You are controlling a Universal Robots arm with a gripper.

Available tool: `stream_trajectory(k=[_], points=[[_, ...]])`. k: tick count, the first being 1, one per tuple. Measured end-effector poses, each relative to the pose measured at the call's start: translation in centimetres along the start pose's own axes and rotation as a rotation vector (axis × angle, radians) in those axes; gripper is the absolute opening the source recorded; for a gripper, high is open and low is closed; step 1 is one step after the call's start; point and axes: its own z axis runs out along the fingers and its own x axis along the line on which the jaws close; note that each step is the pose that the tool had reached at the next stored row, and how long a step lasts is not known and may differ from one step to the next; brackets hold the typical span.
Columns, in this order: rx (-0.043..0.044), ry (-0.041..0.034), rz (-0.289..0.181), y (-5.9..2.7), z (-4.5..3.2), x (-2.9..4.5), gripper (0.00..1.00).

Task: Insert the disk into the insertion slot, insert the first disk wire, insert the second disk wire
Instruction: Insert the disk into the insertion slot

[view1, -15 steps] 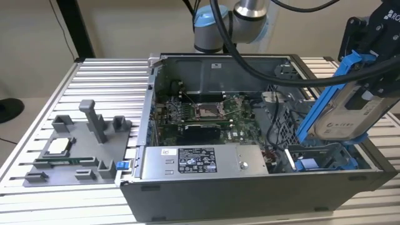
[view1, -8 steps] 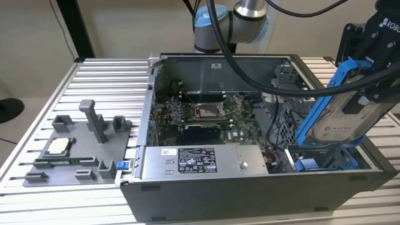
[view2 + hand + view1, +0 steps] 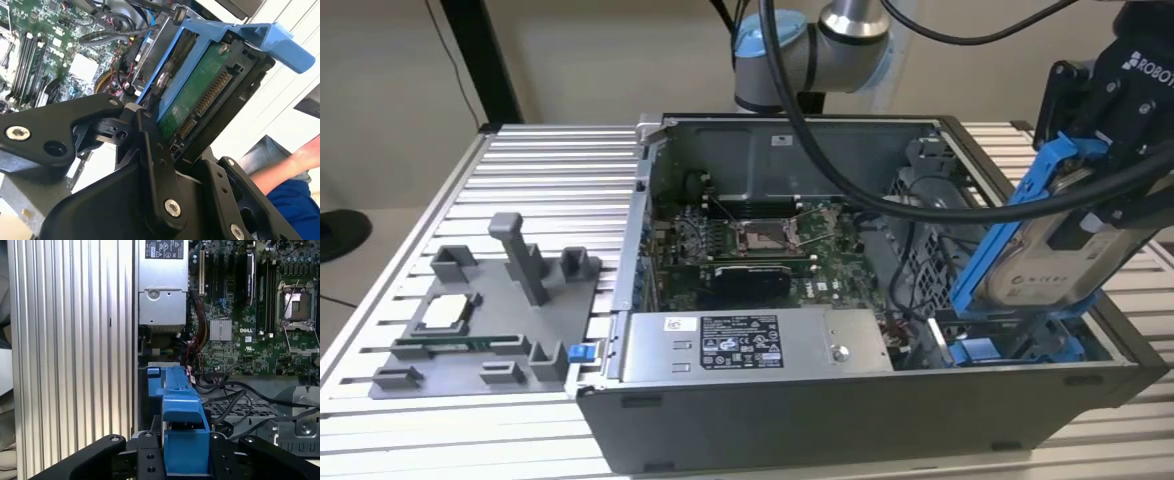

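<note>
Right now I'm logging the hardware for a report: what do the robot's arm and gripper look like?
The arm is silver-grey tubing with a light blue joint cap and black cables trailing off it. The gripper is black, angular linkages with silver screws and white lettering.

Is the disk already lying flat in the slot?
No, in the exterior view the pincer holds the disk steeply tilted over the slot.

You see the disk (image 3: 1047,262) in smooth silver metal with a matt white label (image 3: 1027,282), its bracket (image 3: 1003,230) glossy blue plastic. The table (image 3: 547,170) is ribbed bare aluminium; the case (image 3: 854,420) is matt grey metal.
</note>
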Motion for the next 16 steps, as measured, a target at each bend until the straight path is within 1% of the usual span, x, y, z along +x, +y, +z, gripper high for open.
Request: stream_trajectory(k=[4, 16], points=[[0.0049, 0.0, -0.006, -0.01, 0.11, 0.0, 0.0], [0.0057, 0.0, -0.008, 0.0, 0.17, -0.03, 0.0]])
